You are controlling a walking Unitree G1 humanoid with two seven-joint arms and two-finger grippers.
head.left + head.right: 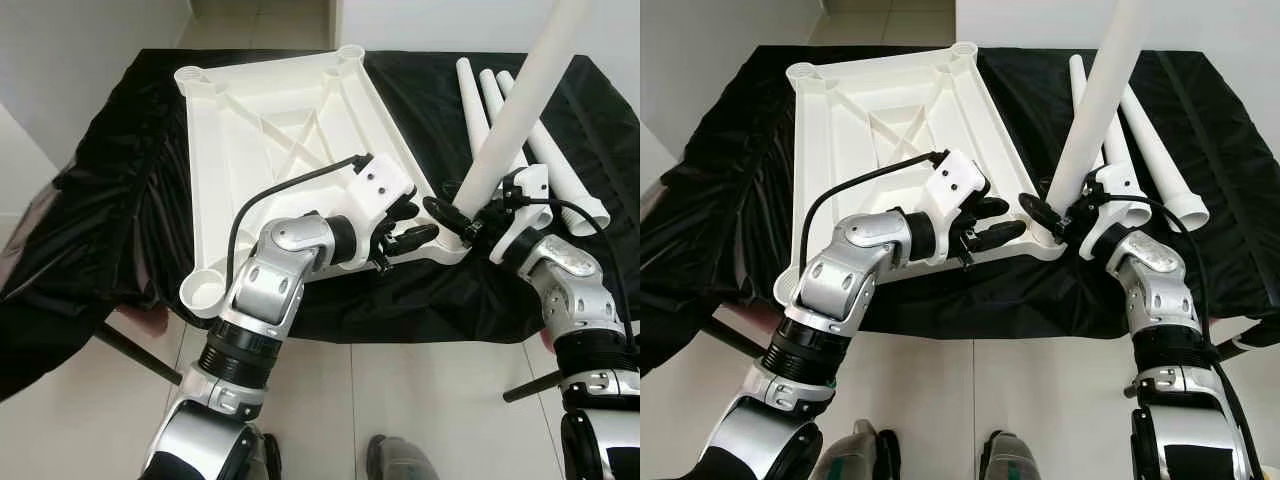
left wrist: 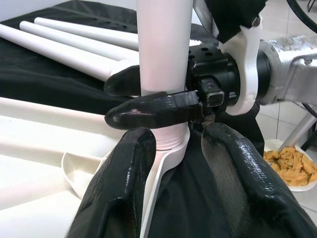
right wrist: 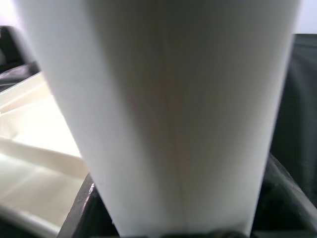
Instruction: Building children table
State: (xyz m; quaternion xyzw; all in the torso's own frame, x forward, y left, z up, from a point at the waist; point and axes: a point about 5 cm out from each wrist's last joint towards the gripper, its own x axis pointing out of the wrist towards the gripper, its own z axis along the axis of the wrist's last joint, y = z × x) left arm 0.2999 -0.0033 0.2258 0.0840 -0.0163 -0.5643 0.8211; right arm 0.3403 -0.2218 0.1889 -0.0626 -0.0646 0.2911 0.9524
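The white tabletop (image 1: 290, 130) lies upside down on a black cloth, ribs facing up. My right gripper (image 1: 458, 222) is shut on a white table leg (image 1: 520, 105). The leg stands tilted in the socket (image 2: 171, 144) at the tabletop's near right corner. In the left wrist view the right gripper's fingers (image 2: 153, 111) clamp the leg (image 2: 163, 44) just above that socket. My left gripper (image 1: 410, 225) is open beside the same corner, its fingers (image 2: 119, 193) straddling the tabletop's rim just below the socket. The leg (image 3: 168, 114) is right up against the right wrist camera.
Three spare white legs (image 1: 560, 170) lie on the black cloth (image 1: 120, 180) to the right of the tabletop. The cloth hangs over the near edge, with dark support rods (image 1: 135, 352) below. A dish of orange pieces (image 2: 290, 166) sits low down beyond the table's edge.
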